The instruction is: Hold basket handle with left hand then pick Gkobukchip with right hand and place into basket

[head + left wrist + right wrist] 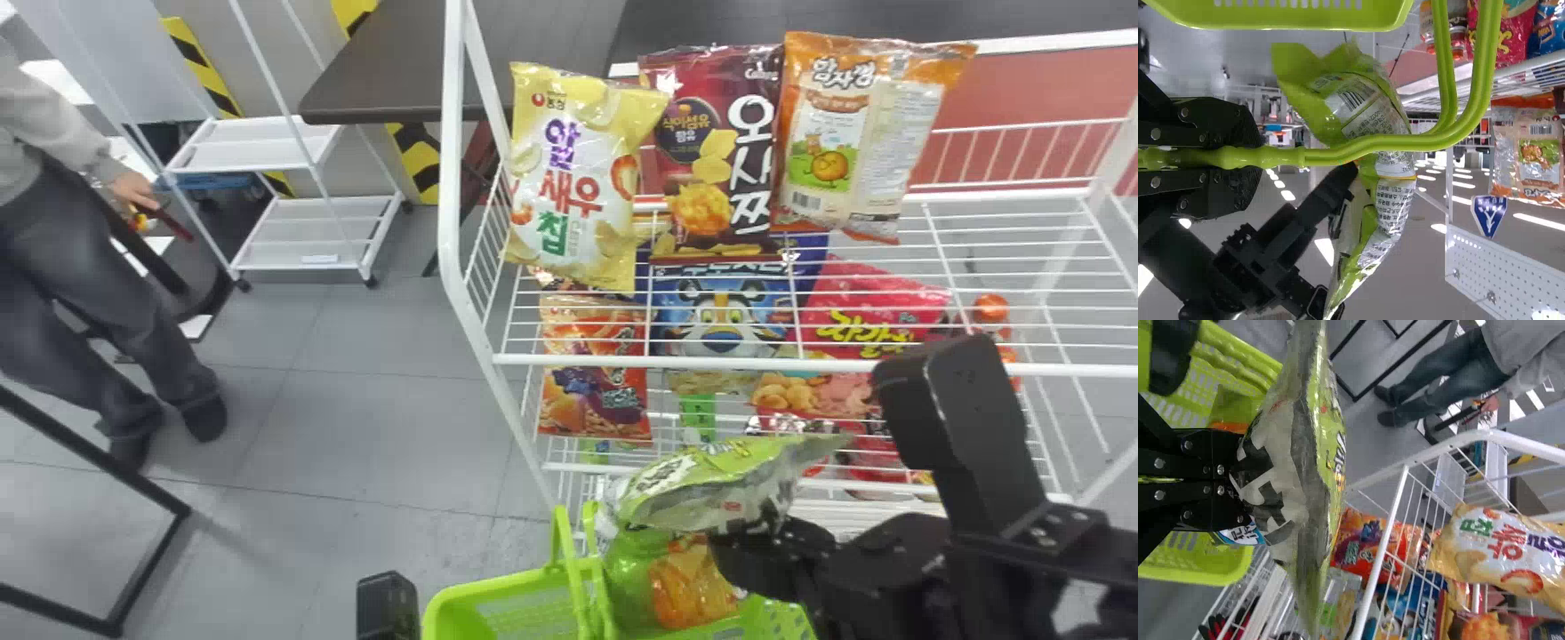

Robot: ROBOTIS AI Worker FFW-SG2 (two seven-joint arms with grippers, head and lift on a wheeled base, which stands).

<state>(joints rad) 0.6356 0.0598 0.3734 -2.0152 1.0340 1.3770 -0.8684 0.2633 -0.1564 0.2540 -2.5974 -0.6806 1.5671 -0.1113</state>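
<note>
The left end effector [388, 606] is holding the light-green plastic basket handle [578, 582], its fingers closed around it. The right end effector [742, 540] is gripping the green-and-white foil Gkobukchip bag [711, 484] — fingers pinched on the film — and is suspending it above the far edge of the light-green perforated plastic basket [489, 588]. White wire shelving [800, 365] is standing beyond.

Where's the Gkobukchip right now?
In the head view, the Gkobukchip is low and just right of the middle, held by the right gripper over the basket.
</note>
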